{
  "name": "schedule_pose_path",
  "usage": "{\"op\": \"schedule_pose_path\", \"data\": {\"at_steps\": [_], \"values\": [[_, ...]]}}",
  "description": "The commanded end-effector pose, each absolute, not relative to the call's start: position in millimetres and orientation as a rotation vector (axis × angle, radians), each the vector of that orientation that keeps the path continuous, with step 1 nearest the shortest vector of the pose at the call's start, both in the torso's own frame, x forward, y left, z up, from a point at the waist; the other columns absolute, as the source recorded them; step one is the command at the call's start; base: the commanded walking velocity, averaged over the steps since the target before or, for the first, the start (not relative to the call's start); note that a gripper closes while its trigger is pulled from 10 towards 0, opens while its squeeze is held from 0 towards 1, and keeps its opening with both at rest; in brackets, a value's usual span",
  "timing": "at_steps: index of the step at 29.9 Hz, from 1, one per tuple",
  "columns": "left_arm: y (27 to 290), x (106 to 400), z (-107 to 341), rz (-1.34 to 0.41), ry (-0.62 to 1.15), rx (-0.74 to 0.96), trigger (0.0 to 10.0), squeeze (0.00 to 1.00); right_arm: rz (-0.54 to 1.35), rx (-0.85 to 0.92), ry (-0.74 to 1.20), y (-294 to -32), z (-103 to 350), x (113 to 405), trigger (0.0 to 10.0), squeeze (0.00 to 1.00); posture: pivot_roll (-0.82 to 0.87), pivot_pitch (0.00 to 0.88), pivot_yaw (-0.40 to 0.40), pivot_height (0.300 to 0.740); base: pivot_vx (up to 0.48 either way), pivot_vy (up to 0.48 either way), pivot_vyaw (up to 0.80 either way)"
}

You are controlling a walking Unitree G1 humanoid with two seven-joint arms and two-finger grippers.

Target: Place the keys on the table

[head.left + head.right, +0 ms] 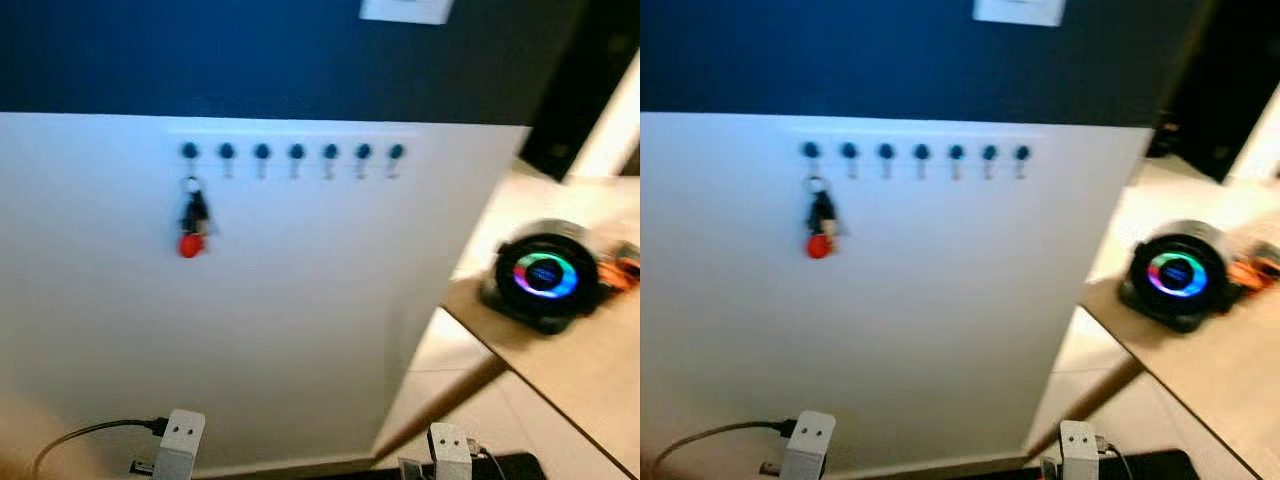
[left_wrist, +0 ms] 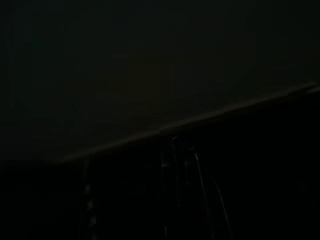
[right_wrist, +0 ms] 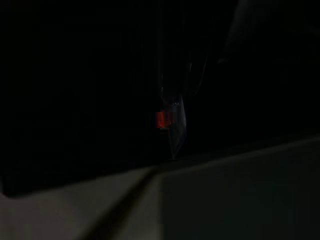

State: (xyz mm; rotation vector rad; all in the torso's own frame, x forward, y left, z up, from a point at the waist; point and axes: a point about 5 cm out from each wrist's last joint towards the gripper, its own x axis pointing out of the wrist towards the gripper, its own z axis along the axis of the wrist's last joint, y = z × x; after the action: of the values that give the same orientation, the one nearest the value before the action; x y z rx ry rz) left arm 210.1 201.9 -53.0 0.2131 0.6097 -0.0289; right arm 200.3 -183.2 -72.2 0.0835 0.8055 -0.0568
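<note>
A bunch of keys (image 1: 193,222) with a dark fob and a round red tag hangs from the leftmost of several blue hooks (image 1: 190,151) on a white panel (image 1: 300,320). The wooden table (image 1: 580,370) stands to the right, its near corner low in the picture. The silver wrists of my left arm (image 1: 180,440) and right arm (image 1: 450,445) hang idle at the bottom edge, far below the keys. Both wrist views are very dark. My left gripper (image 2: 175,170) and right gripper (image 3: 172,125) are only faint shapes, with a small red glint by the right one.
A round black device (image 1: 543,277) with a glowing coloured ring sits on the table's near end, with something orange (image 1: 615,270) behind it. A dark blue wall (image 1: 250,50) rises above the panel. A black cable (image 1: 90,435) runs by my left arm. Pale floor lies between panel and table.
</note>
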Motion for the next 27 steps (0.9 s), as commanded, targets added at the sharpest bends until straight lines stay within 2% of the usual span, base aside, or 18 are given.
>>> {"op": "schedule_pose_path", "data": {"at_steps": [1, 27], "values": [[197.2, 207.0, -55.9, -0.051, 0.619, 0.205, 10.0, 0.00, -0.058, 0.088, 0.804, -182.4, -73.1, 198.5, 10.0, 0.00, 0.09, 0.004, -0.048, 0.740, 0.000, 0.000, -0.80], [198.7, 207.2, -52.4, -0.061, 0.568, 0.185, 10.0, 0.00, -0.014, 0.082, 0.794, -174.1, -72.6, 200.7, 10.0, 0.00, 0.10, 0.008, -0.052, 0.740, 0.000, 0.000, -0.80]]}}
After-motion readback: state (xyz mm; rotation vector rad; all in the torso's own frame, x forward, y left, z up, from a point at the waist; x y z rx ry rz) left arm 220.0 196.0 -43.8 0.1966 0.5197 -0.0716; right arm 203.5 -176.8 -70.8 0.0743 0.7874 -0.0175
